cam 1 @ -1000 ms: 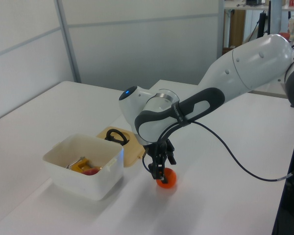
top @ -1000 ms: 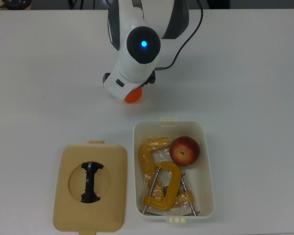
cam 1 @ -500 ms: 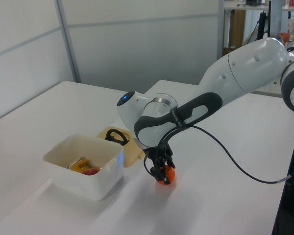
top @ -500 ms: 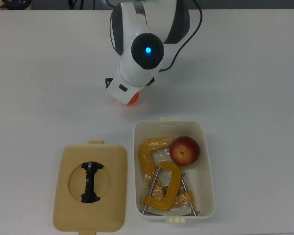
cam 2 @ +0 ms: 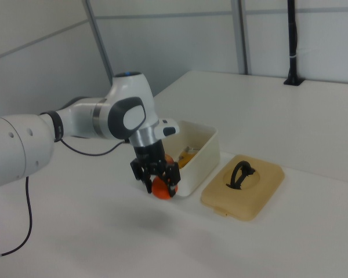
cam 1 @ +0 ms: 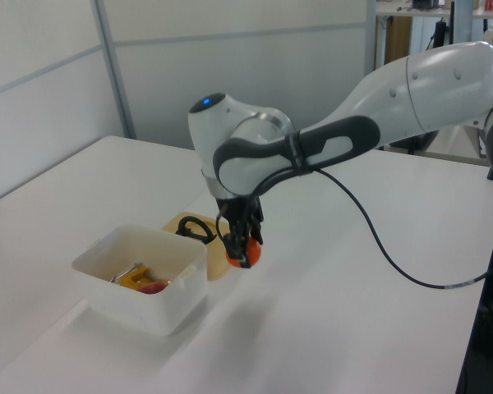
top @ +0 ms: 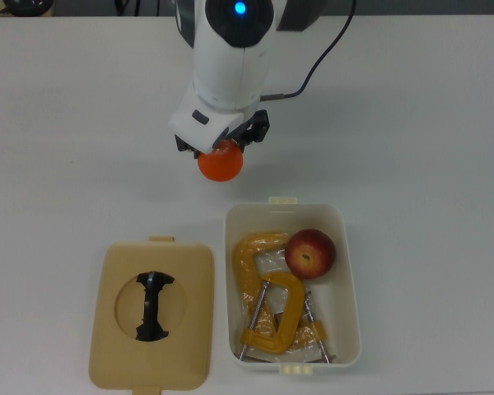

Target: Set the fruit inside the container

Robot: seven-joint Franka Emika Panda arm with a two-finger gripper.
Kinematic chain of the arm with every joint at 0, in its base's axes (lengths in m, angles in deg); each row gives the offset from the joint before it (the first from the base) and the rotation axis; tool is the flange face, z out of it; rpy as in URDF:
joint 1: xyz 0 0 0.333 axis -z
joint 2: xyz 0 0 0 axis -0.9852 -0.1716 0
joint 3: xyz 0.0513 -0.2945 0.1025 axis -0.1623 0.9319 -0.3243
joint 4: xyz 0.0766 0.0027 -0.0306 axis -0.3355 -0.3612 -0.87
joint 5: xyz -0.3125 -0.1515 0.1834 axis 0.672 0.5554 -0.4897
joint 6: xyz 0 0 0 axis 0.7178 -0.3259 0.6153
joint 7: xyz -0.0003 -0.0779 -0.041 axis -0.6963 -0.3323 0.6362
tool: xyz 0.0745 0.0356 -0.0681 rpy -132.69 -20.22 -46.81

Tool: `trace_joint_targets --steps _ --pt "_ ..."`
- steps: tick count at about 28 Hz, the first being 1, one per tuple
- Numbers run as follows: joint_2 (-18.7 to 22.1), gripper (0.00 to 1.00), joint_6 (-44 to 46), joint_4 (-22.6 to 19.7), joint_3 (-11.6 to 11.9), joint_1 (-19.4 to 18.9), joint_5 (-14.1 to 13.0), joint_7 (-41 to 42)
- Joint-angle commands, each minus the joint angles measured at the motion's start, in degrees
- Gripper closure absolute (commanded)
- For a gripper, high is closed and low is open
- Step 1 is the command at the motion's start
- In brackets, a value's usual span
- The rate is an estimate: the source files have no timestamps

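Gripper [top: 220,156] is clamped on the orange [top: 221,163] and just lifted it off the tabletop [top: 82,123], near the tub's [top: 350,271] short edge; apple [top: 310,253] already inside

A lab, clearly. Bare white table [cam 1: 378,328], grey partition panels [cam 1: 230,74] behind, cluttered bench [cam 1: 444,16] in back.

orange fruit [top: 221,163], cream-white tub [top: 346,271], tan lid [top: 115,329], dark red apple [top: 309,253]
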Motion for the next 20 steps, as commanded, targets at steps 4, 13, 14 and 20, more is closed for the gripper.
trace_joint_targets --steps 4,13,14,20 --pt "-0.1 1.0 -17.4 1.6 0.6 -0.6 -4.1 -2.5" --pt "-2.6 0.89 -29.5 1.5 0.3 -1.7 -3.6 -6.5" --pt "-2.8 0.49 -30.1 1.5 0.3 -2.2 -3.5 -7.1" --pt "-3.2 0.0 -30.1 1.5 0.3 -3.1 -3.5 -10.1"
